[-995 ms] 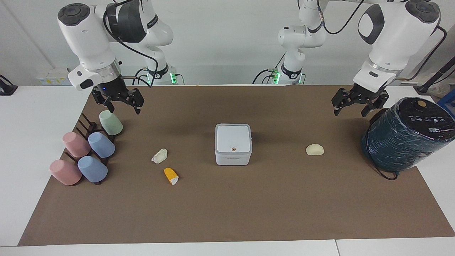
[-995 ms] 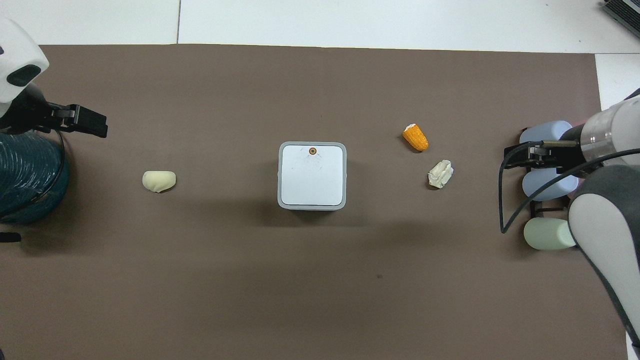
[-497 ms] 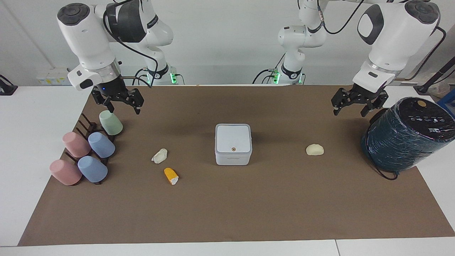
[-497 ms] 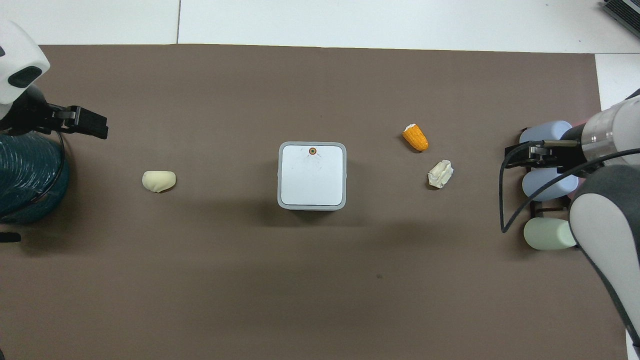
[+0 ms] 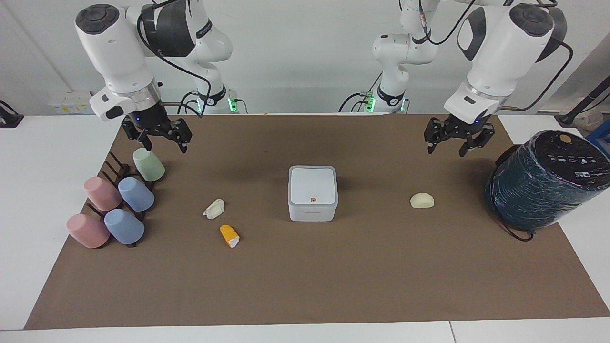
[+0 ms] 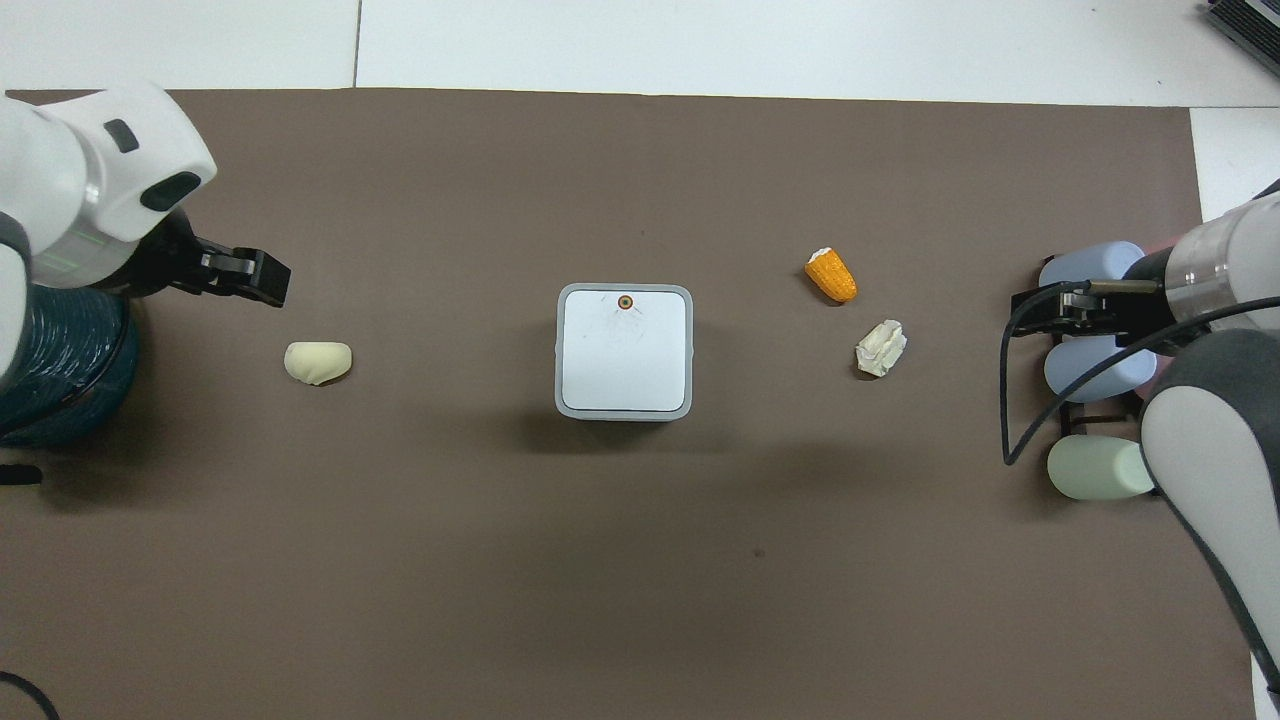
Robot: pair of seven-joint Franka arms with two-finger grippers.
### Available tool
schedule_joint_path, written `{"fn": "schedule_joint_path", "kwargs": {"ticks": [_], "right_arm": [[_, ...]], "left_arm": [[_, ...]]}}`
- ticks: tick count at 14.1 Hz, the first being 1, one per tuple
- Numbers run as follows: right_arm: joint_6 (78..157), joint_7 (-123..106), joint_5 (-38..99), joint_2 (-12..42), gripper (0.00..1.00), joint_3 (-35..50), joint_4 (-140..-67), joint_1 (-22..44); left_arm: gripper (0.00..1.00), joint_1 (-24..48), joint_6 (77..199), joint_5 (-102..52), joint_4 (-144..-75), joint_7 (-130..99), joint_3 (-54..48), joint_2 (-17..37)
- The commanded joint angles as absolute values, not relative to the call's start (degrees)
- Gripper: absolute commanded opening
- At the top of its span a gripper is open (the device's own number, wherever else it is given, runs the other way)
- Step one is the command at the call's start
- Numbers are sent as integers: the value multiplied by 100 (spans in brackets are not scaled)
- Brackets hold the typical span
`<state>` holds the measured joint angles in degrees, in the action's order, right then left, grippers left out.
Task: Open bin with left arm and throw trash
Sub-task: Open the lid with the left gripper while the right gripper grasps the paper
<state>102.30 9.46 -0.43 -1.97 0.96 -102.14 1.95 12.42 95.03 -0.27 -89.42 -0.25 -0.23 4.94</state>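
The bin [image 5: 312, 190] [image 6: 624, 350], a small white square box, stands mid-table with its lid down. Trash lies on the mat in three scraps. A pale yellow lump [image 5: 421, 200] [image 6: 318, 362] is toward the left arm's end. A whitish lump [image 5: 214, 208] [image 6: 881, 347] and an orange piece with a white end [image 5: 229, 235] [image 6: 831, 276] are toward the right arm's end. My left gripper [image 5: 445, 151] [image 6: 265, 285] hangs open and empty over bare mat between the yellow lump and the teal cylinder. My right gripper [image 5: 166, 146] [image 6: 1040, 310] waits open and empty above the cups.
A big dark teal wrapped cylinder [image 5: 543, 181] [image 6: 55, 370] stands at the left arm's end of the mat. A dark rack at the right arm's end holds several pastel cups, among them a green one [image 5: 148, 164] and a blue one [image 5: 136, 193]. The brown mat [image 5: 305, 286] covers the table.
The left arm has swung away from the teal cylinder toward the middle of the table, and its fingers stand a little closer together. The right arm has not moved.
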Motion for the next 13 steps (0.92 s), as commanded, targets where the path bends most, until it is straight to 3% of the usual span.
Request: {"fn": "schedule_joint_path", "kwargs": {"ticks": [1, 2, 8, 13], "right_arm": [[10292, 870, -62, -272, 100, 114, -10301, 167], [10309, 888, -62, -281, 100, 106, -10344, 167], [11485, 984, -62, -185, 100, 114, -10994, 167], [12926, 941, -70, 771, 100, 114, -11355, 220]], "left_arm": [[10, 1738, 9554, 105, -9360, -709, 26, 211], [0, 1958, 9580, 97, -9395, -999, 26, 220], [0, 2829, 10299, -148, -9396, -2433, 9, 729], [0, 3313, 11425, -307, -9369, -3472, 9, 1247]]}}
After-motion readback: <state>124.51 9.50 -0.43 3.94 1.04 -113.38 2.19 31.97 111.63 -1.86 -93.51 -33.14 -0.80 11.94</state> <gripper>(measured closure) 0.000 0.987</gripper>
